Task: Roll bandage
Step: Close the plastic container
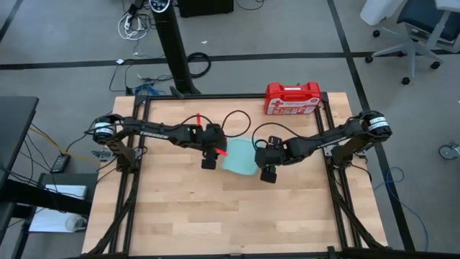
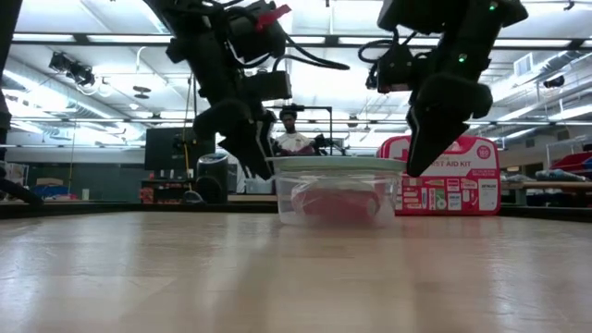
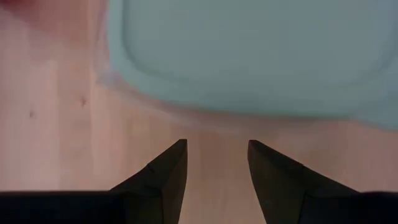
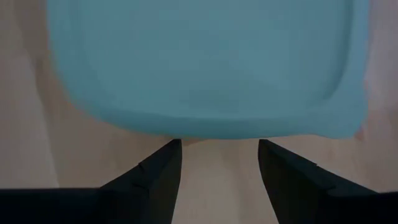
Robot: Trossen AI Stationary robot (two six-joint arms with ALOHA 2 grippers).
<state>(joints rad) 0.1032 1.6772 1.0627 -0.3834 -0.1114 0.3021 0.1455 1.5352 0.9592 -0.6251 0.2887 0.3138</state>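
The lidded container (image 1: 239, 156) sits hemmed between both pincers; bare table (image 1: 215, 216) lies open nearer the camera.

Bright ceiling strip lights (image 2: 55, 39) glare in the low view; both wrist views are softly blurred

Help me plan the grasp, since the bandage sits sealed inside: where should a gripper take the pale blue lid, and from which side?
Probably at the lid's overhanging rim, from the outer sides. It lies flat on the clear container, wider than the walls. The left gripper and right gripper already flank it, open, facing opposite edges.
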